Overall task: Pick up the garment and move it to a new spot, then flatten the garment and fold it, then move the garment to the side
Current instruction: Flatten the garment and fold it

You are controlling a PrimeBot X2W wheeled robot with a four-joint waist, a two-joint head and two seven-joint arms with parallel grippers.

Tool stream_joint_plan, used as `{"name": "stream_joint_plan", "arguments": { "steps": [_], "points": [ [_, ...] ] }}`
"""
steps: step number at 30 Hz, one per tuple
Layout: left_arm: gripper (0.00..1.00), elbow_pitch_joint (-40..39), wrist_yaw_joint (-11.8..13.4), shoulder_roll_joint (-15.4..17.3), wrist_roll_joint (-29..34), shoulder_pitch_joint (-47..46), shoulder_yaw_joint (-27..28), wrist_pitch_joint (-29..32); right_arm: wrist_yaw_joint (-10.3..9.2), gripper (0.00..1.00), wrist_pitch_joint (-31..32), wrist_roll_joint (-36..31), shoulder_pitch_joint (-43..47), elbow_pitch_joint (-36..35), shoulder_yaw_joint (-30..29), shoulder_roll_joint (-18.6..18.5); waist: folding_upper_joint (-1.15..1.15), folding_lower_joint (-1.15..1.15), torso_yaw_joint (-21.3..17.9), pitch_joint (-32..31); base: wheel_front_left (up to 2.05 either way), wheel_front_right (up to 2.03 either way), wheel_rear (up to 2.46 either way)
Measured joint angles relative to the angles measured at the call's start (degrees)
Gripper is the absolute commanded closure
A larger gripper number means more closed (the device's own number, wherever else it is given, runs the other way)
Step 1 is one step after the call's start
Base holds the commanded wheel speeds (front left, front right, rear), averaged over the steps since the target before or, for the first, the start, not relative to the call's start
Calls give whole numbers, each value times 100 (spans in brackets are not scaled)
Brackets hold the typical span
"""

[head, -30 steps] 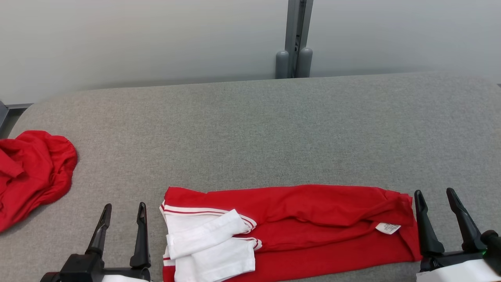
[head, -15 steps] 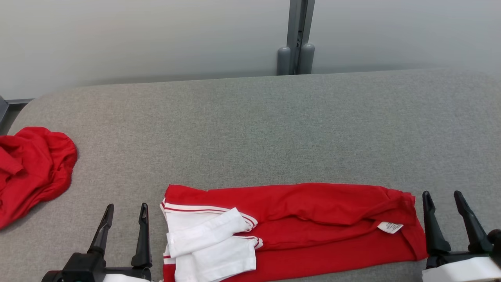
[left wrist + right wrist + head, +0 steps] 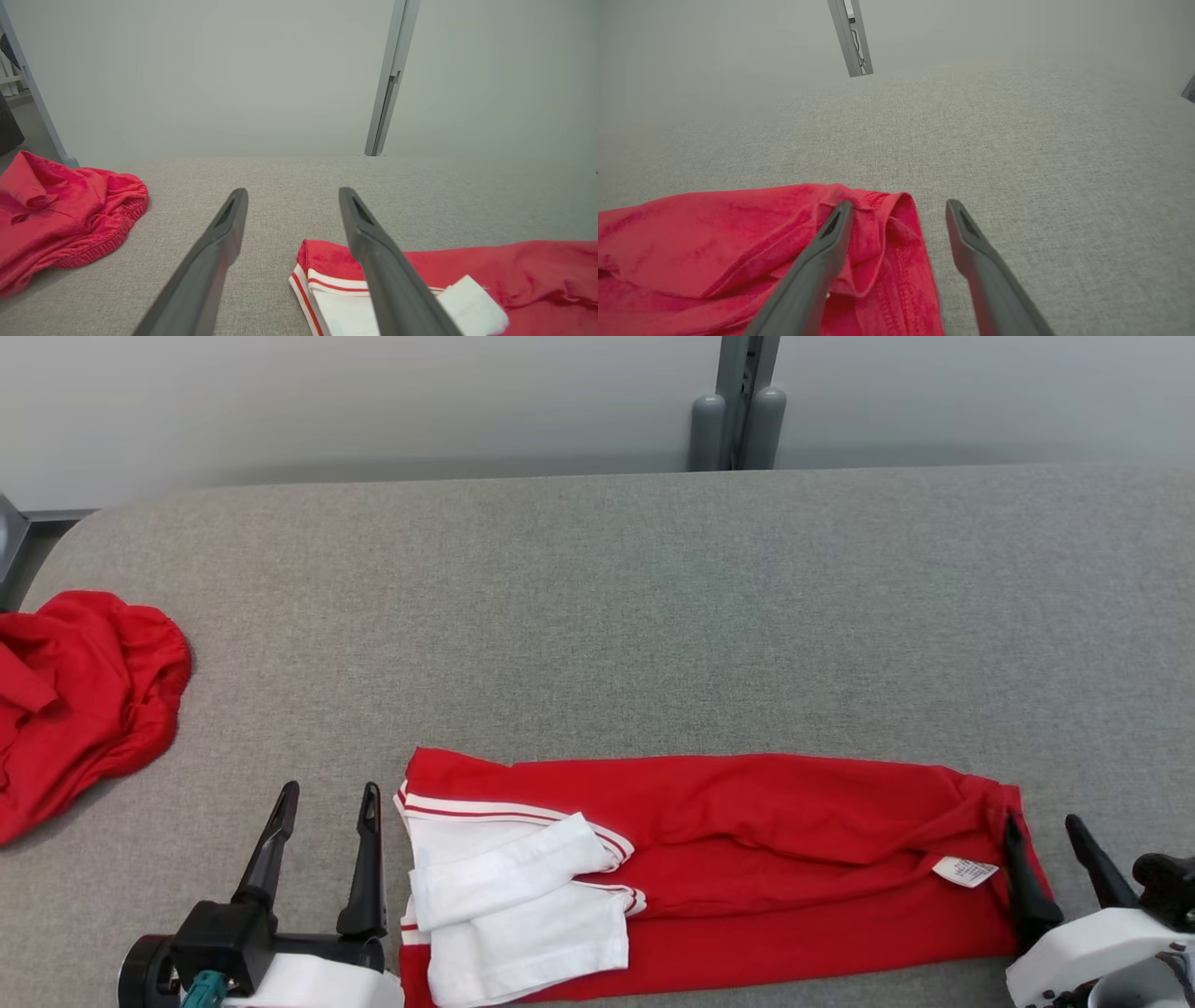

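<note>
Clerk: Entry one, printed matter. What is listed?
Checker: One white label (image 3: 966, 871), at the right end of the folded red garment (image 3: 766, 821), lying flat on the red cloth.
Clerk: Wording?
Checker: Several rows of small dark print, too small to read.
Clerk: Any brand, number or sign legible elsewhere?
Checker: None can be read in any view.

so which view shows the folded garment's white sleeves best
The head view: both white sleeves lie uncovered on the folded garment. The left wrist view catches part of them behind the left claw; the right wrist view faces the garment's red end.
</note>
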Motion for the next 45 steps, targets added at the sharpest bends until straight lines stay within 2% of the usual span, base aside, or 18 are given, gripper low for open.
{"name": "stream_joint_plan", "arguments": {
  "steps": [7,13,14,15,17,27,37,41,45],
  "points": [
    [0,55,-101,-105,64,-85,68,0,0,0,346,483,-23,559,437,-40,0,0,64,139,0,0,0],
    [0,89,-160,-143,101,-176,132,0,0,0,368,753,-147,795,636,-99,0,0,45,213,0,0,0],
    [0,91,-193,-156,124,-185,140,0,1,10,376,837,-177,851,676,-104,0,0,44,223,0,0,0],
    [0,100,-205,-162,134,-186,152,0,1,52,388,876,-205,880,715,-122,0,0,42,230,0,0,0],
    [0,113,-226,-174,168,-189,175,0,0,100,400,976,-271,973,806,-167,0,0,41,241,0,0,0],
    [0,154,-310,-250,256,-196,307,0,49,100,151,1397,-416,1182,966,-355,0,0,13,236,0,0,0],
    [0,154,-360,-314,353,-188,382,0,15,100,-25,1606,-379,1365,361,-956,0,0,-86,214,0,0,0],
    [0,169,-396,-328,372,-182,400,0,1,100,35,1535,-365,1092,366,-953,0,0,-130,173,0,0,0],
    [0,190,-402,-346,380,-133,425,-1,0,100,310,1371,-207,352,469,-870,0,0,-164,67,0,0,0]
  ]
}}
